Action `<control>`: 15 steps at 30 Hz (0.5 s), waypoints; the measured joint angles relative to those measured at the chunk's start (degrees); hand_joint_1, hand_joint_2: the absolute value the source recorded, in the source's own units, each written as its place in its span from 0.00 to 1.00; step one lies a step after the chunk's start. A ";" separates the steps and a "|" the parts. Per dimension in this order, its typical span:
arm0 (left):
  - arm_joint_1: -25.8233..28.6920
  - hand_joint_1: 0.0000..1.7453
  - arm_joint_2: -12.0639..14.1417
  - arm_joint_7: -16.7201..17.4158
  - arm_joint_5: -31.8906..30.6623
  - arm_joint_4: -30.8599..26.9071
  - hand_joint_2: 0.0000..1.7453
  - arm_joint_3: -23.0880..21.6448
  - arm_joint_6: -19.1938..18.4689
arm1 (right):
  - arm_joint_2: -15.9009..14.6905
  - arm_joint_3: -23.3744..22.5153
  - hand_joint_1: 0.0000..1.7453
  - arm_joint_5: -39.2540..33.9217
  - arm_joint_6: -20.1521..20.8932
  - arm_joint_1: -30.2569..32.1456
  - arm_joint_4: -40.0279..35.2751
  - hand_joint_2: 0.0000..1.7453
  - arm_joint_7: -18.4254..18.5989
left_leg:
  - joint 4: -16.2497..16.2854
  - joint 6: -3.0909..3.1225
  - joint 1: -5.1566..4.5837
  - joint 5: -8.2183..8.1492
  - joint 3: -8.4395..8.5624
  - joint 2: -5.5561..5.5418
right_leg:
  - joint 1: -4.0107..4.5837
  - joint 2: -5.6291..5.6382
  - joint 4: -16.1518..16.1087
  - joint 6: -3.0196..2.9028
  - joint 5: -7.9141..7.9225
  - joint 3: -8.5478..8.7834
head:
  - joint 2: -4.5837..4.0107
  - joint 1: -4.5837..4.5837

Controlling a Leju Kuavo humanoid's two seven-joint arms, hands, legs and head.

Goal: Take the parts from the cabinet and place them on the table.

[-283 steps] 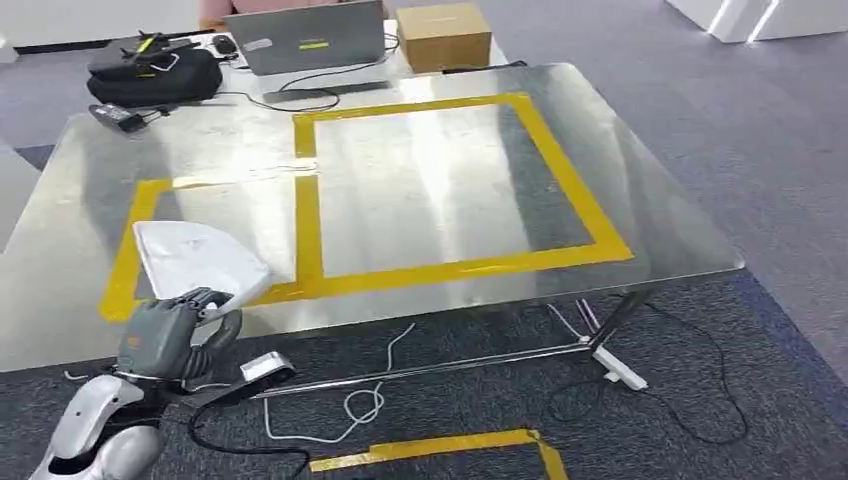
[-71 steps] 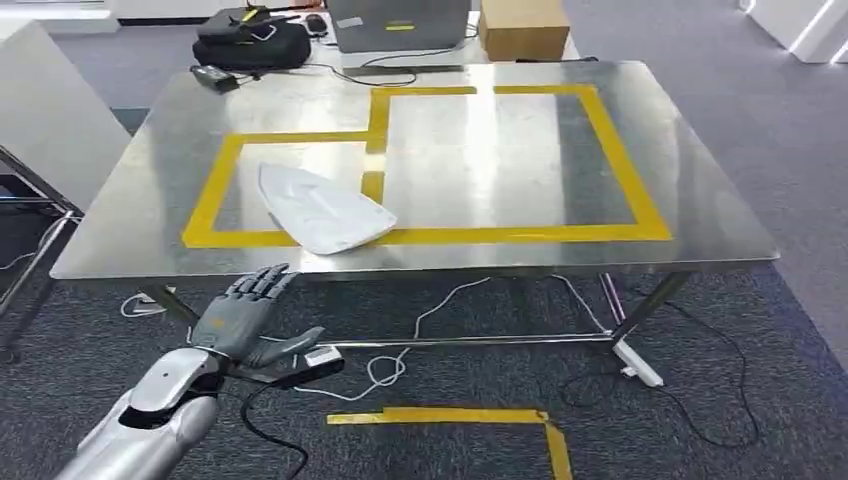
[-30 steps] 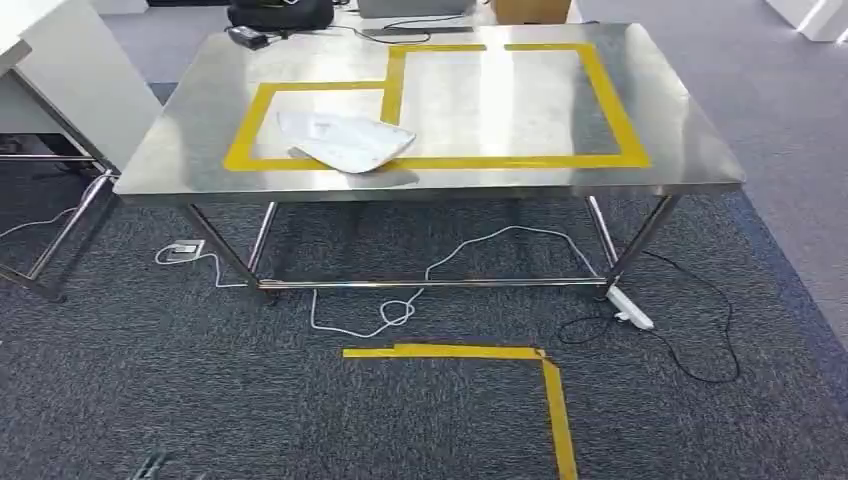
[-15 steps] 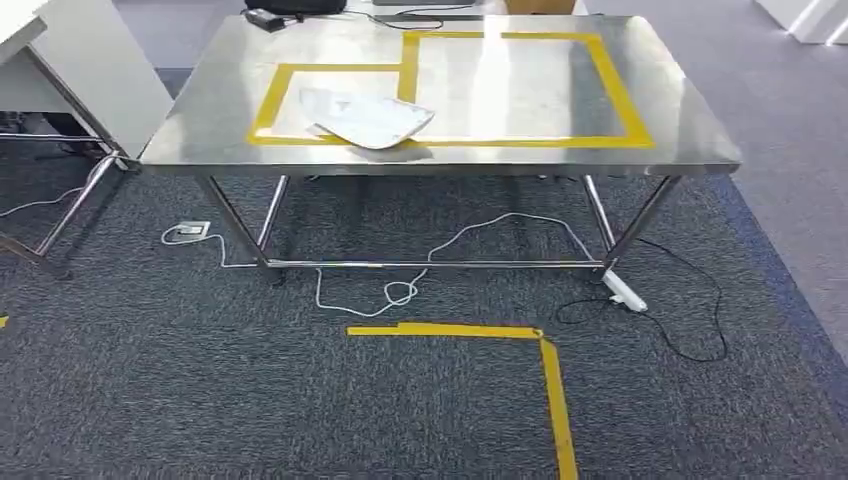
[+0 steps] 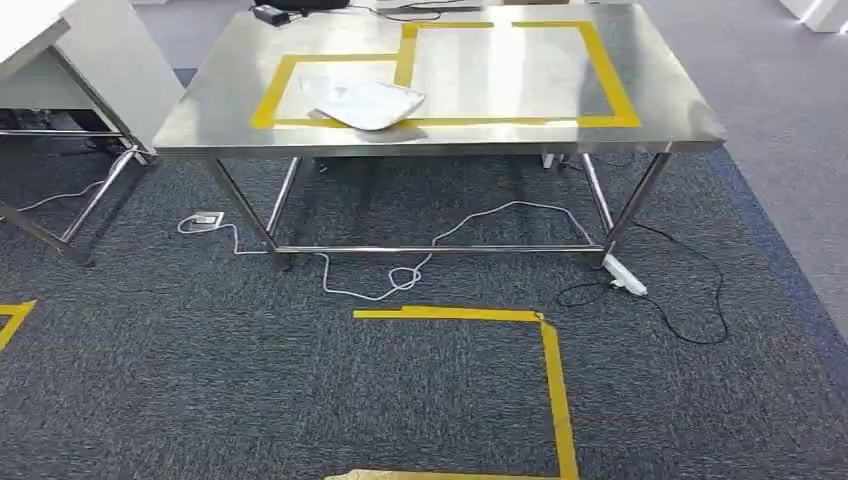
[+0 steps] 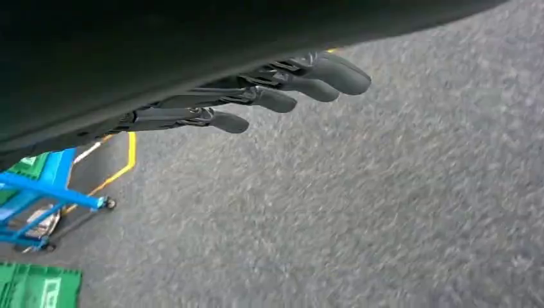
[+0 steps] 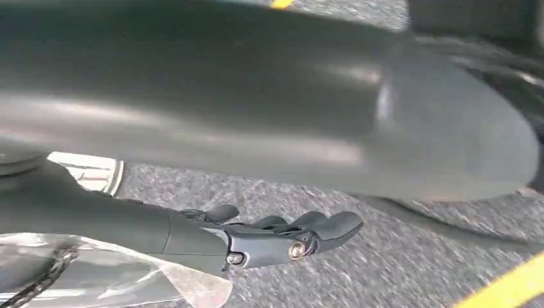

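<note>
Head view: part (image 5: 362,102) on table (image 5: 660,125)

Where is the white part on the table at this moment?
In the head view the white part lies on the steel table, toward its left near edge, overlapping the near edge of the smaller yellow tape rectangle.

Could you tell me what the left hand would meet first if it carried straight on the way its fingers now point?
Probably the grey carpet. In the left wrist view the left hand holds nothing and nothing shows beyond its fingers, though depth is unclear.
</note>
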 joint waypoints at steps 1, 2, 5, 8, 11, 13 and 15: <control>0.19 0.00 0.00 0.04 0.06 -0.11 0.00 -0.33 0.11 | 0.02 0.00 0.00 -0.04 0.00 0.00 0.02 0.00 -0.02 | -5.39 0.83 -0.24 0.74 3.69 -0.15 | -0.06 0.06 0.33 0.02 0.28 -0.57 | 0.00 0.00; 0.34 0.00 0.07 0.04 0.15 -0.26 0.00 -0.57 0.24 | 0.09 -0.02 0.00 -0.09 0.00 -0.03 0.00 0.00 -0.04 | -9.13 1.55 -0.47 -0.49 5.71 -0.20 | 0.20 0.04 0.60 0.38 0.65 -1.06 | 0.00 0.09; 0.34 0.00 0.00 -0.42 0.41 -0.28 0.00 -0.85 0.85 | 0.07 0.00 0.00 -0.17 -0.13 -0.10 0.02 0.00 -0.15 | -10.71 1.65 -0.89 -0.10 5.60 -0.18 | -0.23 -0.04 0.40 1.39 2.26 -1.93 | 0.00 -0.02; 0.13 0.00 -0.13 -0.96 0.39 -0.28 0.00 -0.85 1.29 | -0.13 0.00 0.00 -0.28 -0.15 0.15 0.04 0.00 -0.28 | -12.68 2.44 -0.16 1.57 3.84 0.20 | -0.07 0.53 2.59 2.25 -1.67 -3.92 | 0.00 0.37; 0.06 0.00 -0.28 -1.38 0.39 -0.28 0.00 -0.92 1.49 | -0.13 0.00 0.00 -0.33 -0.15 0.10 0.04 0.00 -0.28 | -12.44 2.53 -0.37 3.48 1.46 0.46 | -0.44 0.82 14.24 2.91 -10.15 -6.01 | 0.00 0.52; -0.13 0.00 -0.28 -1.44 0.37 -0.26 0.00 -0.87 1.51 | -0.22 0.00 0.00 -0.33 -0.15 0.11 0.04 0.00 -0.28 | -11.87 2.35 -0.40 4.76 -0.46 0.58 | -0.57 0.82 17.17 3.24 -7.56 -4.98 | 0.00 0.50; -0.25 0.00 -0.31 -1.46 0.37 -0.26 0.00 -0.87 1.51 | -0.39 0.00 0.00 -0.35 -0.15 0.05 0.04 0.00 -0.28 | -11.00 1.99 -0.31 5.90 -2.70 0.59 | -0.74 0.82 12.18 3.42 -2.21 -0.26 | 0.00 0.50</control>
